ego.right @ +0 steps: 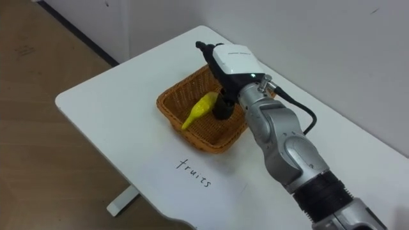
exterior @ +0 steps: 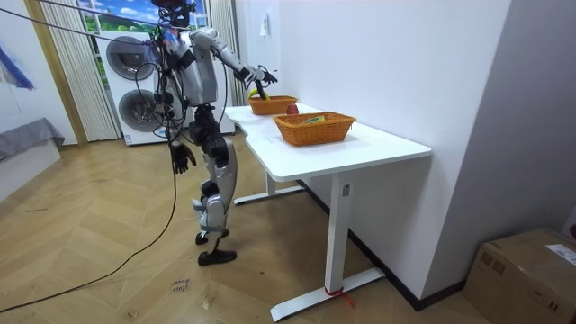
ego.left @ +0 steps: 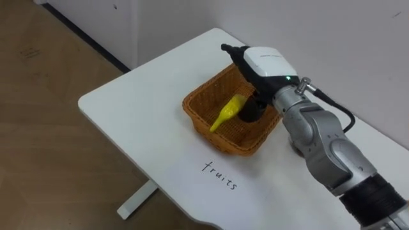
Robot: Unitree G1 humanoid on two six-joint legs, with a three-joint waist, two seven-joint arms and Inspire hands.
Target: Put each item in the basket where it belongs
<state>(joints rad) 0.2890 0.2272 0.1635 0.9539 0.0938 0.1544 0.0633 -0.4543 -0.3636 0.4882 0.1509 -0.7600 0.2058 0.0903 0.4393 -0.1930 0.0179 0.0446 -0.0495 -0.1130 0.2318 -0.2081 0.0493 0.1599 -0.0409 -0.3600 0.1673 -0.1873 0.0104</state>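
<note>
A woven fruit basket (ego.left: 192, 105) stands at the far end of the white table (ego.left: 128, 108), by the handwritten word "fruits" (ego.left: 220, 176). My right hand (ego.left: 265, 64) reaches over it, thumb and fingers open near the upper end of a yellow banana (ego.left: 227, 114). The banana slants down into the basket, its lower tip near the bottom. In the room view the right hand (exterior: 261, 74) hangs over that basket (exterior: 272, 105), and my left hand (exterior: 183, 157) hangs relaxed at my side. A red apple (exterior: 292, 109) lies on the table between the two baskets.
A second woven basket (exterior: 315, 128), holding green and yellow items, stands nearer the table's middle. The wall runs right along the table's far side. I stand at the table's end; washing machines (exterior: 135, 90) are behind me, with wooden floor around.
</note>
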